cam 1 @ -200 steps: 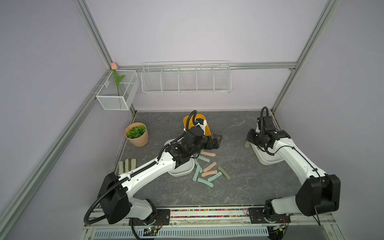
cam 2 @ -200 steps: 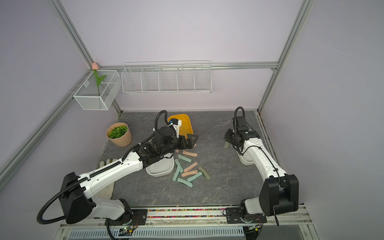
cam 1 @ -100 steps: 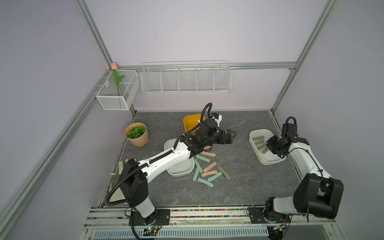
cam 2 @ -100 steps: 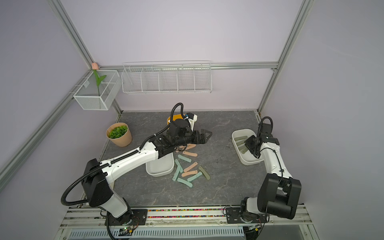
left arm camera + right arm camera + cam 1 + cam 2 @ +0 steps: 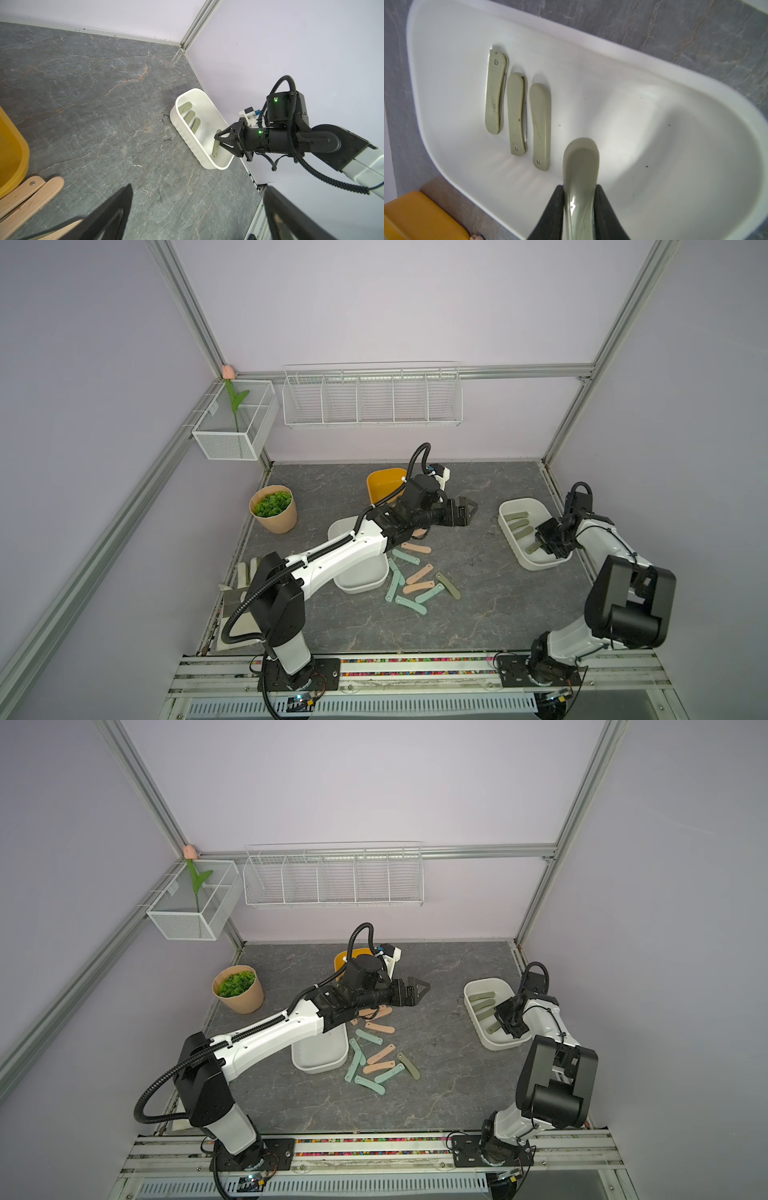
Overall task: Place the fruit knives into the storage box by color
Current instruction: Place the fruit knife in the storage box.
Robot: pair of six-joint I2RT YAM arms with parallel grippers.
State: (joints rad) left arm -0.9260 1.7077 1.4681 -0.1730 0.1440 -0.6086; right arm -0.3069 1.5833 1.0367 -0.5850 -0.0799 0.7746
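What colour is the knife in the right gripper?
Olive grey-green; the knife shows best in the right wrist view.

Soft even light, blurred wrist foregrounds

Olive grey-green on the held knife point(image 5: 580, 166) and on three more knives point(image 5: 517, 114) in the plain white box point(image 5: 654, 104); black on the right gripper point(image 5: 579, 193); peach-pink knives point(image 5: 417, 548) and mint-teal knives point(image 5: 410, 604) over a dark grey table point(image 5: 478, 614) veined pale and rust; mustard-yellow box point(image 5: 380, 485); pale lilac walls point(image 5: 374, 302).
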